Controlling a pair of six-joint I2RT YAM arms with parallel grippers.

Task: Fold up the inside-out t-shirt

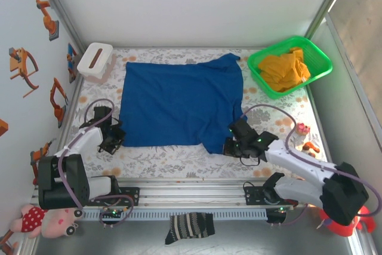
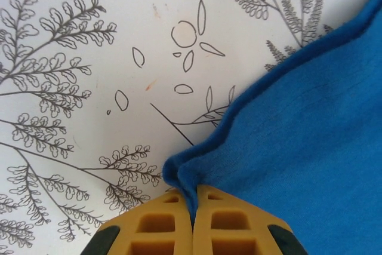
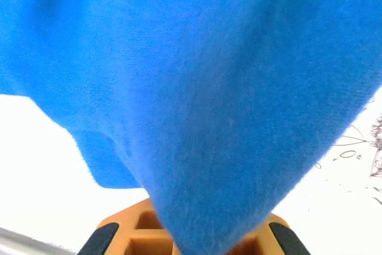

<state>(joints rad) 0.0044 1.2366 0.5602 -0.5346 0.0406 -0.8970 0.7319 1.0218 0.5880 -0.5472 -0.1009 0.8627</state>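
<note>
The inside-out t-shirt (image 1: 179, 103) is royal blue and lies spread flat on the flower-patterned table, with one sleeve poking out at the far right. My left gripper (image 1: 117, 138) sits at its near left corner. In the left wrist view the yellow fingers (image 2: 161, 225) are shut on a pinched fold of the blue hem (image 2: 185, 174). My right gripper (image 1: 230, 146) is at the near right corner. There the blue cloth (image 3: 203, 100) drapes over the orange fingers (image 3: 128, 225) and runs down between them, hiding the fingertips.
A green basket (image 1: 320, 58) holding a yellow-orange garment (image 1: 286, 70) stands at the far right. A white box (image 1: 95, 59) sits at the far left. Small toys (image 1: 304, 128) lie near the right edge. A striped sock (image 1: 190, 227) hangs over the front rail.
</note>
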